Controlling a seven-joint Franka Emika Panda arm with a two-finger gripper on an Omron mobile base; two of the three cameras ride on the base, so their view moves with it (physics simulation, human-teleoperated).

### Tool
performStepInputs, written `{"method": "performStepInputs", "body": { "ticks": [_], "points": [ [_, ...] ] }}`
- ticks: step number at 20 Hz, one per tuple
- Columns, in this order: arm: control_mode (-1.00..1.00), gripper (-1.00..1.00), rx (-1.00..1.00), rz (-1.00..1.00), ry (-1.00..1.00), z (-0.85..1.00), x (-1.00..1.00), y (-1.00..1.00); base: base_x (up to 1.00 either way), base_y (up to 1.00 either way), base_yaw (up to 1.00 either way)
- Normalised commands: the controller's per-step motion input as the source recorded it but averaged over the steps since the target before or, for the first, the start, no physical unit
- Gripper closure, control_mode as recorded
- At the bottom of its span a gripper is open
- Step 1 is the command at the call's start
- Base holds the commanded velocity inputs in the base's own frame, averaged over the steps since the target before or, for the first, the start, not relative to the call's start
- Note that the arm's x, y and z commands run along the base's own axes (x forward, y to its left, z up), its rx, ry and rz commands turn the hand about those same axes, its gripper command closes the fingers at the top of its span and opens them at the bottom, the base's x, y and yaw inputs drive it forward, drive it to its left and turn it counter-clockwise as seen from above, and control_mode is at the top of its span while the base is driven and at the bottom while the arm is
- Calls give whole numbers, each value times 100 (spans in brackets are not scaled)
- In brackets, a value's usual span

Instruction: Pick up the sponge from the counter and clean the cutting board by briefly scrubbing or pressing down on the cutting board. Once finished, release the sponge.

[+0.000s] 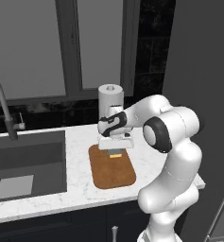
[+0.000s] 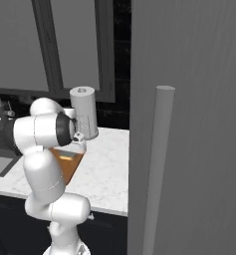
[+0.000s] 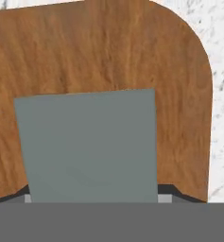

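Looks like we're mid-scrub: the gripper (image 1: pixel 116 150) is clamped on the sponge (image 3: pixel 90 146) over the far end of the cutting board (image 1: pixel 112 170) (can't quite tell if it's touching), so next is pressing down, then letting go.

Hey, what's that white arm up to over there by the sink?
It is cleaning. The arm has the sponge between its jaws, grey side facing the hand camera, and holds it over the brown cutting board on the marble counter. The gripper sits low over the board's far end; whether the sponge is pressed onto the wood I cannot tell. A sink lies further along the counter.
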Motion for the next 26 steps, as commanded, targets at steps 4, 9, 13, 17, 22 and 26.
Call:
{"method": "performStepInputs", "body": {
  "ticks": [4, 9, 13, 17, 22, 26],
  "points": [
    [-100, 100, 0, 7, 1, -17, 0, -44, 0, 0, 0],
    [-100, 100, 0, 1, 2, -21, 0, -27, 0, 0, 0],
    [-100, 100, 2, 0, 0, -29, -22, -23, 0, 0, 0],
    [-100, 100, 2, 0, -1, -27, -96, -13, 0, 0, 0],
    [-100, 100, 0, 3, 0, -25, -87, -6, 0, 0, 0],
    [-100, 100, 2, 0, 14, -31, -3, 3, 0, 0, 0]
  ]
}}
